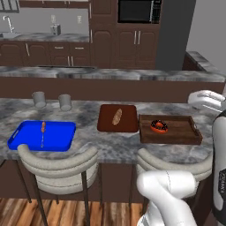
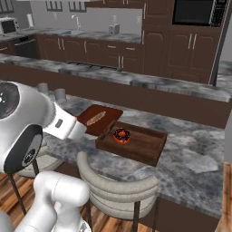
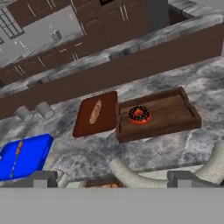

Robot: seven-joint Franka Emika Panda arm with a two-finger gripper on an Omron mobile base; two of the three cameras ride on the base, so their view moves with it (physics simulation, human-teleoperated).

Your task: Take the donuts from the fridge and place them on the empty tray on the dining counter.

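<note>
Hand view: gripper [image 3: 111, 177] at the bottom edge, jaws spread wide, holding nothing. Past a stool [image 3: 131, 175], mid-frame on the dining counter [image 3: 87, 153], the tray [image 3: 175, 118] holds the chocolate donut [image 3: 139, 114] near its left end. Left of it, a board [image 3: 105, 116] carries a roll [image 3: 95, 112].

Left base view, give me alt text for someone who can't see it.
A chocolate-iced donut lies in a brown wooden tray on a marbled dining counter. To the tray's left sit a reddish board holding a bread roll, then a blue tray; two grey cups stand behind, padded stools in front.
</note>
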